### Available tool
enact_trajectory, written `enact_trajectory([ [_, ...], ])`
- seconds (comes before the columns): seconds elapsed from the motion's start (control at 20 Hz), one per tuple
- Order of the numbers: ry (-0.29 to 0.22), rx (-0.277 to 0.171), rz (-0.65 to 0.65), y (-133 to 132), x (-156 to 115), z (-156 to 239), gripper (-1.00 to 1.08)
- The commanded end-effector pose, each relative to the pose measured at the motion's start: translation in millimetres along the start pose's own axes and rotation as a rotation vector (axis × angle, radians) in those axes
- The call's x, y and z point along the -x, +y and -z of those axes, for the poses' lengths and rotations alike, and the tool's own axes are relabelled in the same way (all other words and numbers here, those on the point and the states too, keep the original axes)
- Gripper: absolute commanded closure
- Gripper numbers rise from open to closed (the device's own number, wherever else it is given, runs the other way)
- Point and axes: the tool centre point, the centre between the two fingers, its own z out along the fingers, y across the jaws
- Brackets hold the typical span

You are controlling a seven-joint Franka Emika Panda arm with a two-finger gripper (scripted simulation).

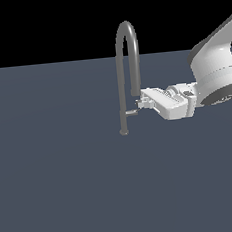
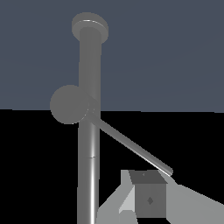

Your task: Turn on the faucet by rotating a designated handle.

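At the exterior view's centre, the faucet [image 1: 121, 87] is seen standing upright on the flat slate-grey table [image 1: 59, 183]: a thin matte grey metal tube, small round base, narrow arched gooseneck. Jutting from the low stem toward the exterior view's right, the handle [image 1: 132, 112] is seen, a short smooth bar with a lighter tip. Just beside that tip, the white glossy pincer [image 1: 138, 102] is held sideways; whether it is open or closed cannot be told. A slip is judged likely: the bar is thin and slick, contact sits at its very end, and the stem could be struck instead.
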Motion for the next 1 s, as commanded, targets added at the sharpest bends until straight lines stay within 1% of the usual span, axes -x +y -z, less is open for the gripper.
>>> enact_trajectory([
  [0.0, -0.003, 0.001, -0.008, 8, -12, 0, 1.08],
  [0.2, -0.003, 0.004, -0.014, 22, -37, 0, 1.08],
  [0.25, -0.003, 0.004, -0.014, 22, -37, 0, 1.08],
  [0.3, -0.006, 0.005, 0.004, 16, -20, 0, 1.08],
  [0.7, -0.003, 0.005, -0.013, 21, -70, 0, 1.08],
  [0.75, -0.003, 0.005, -0.013, 21, -70, 0, 1.08],
  [0.8, -0.009, 0.01, 0.015, 16, -47, 0, 1.08],
  [0.95, -0.007, 0.008, 0.008, 12, -60, 0, 1.08],
])
